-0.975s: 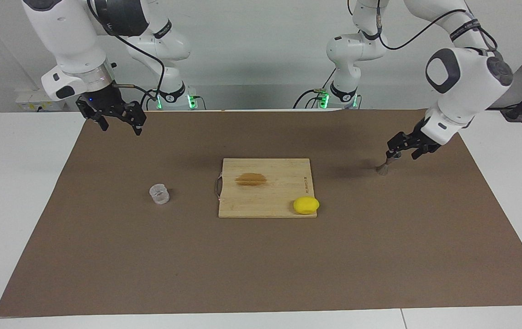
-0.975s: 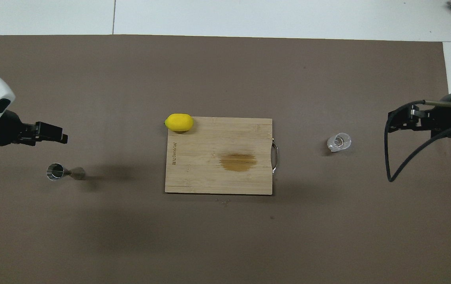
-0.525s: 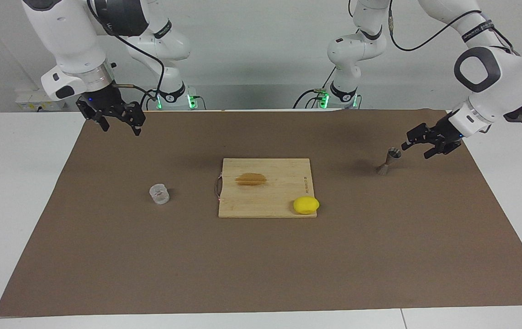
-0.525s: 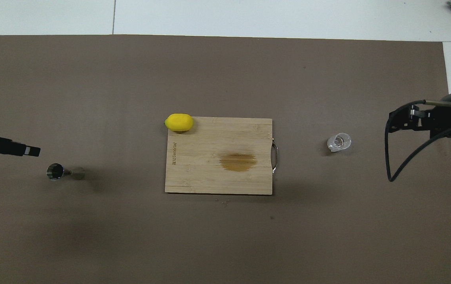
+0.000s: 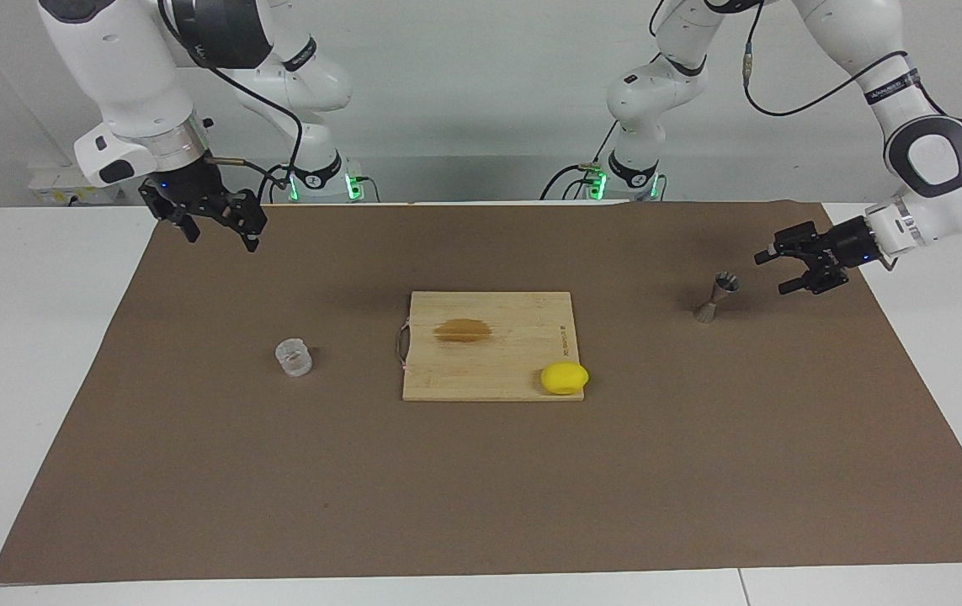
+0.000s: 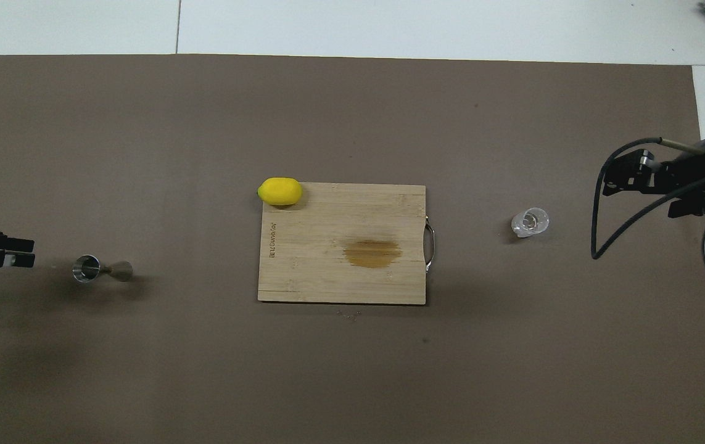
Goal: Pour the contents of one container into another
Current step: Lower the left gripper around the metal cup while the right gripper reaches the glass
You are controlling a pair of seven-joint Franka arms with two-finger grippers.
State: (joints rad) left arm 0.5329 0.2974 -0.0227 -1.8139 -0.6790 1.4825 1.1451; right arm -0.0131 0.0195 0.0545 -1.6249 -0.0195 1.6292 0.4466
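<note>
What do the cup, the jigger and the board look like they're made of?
Cup: clear plastic by the look, see-through with faint ridges. Jigger: metal, silver-grey; its open mouth glints in the overhead view. Board: pale wood, possibly bamboo, matte with visible strips and a darker brown stain; its handle looks like wire.

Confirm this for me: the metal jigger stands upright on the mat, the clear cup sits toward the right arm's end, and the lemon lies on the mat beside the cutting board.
One error: the lemon lies on a corner of the cutting board, as the facing view shows. The jigger and clear cup are as you say.
</note>
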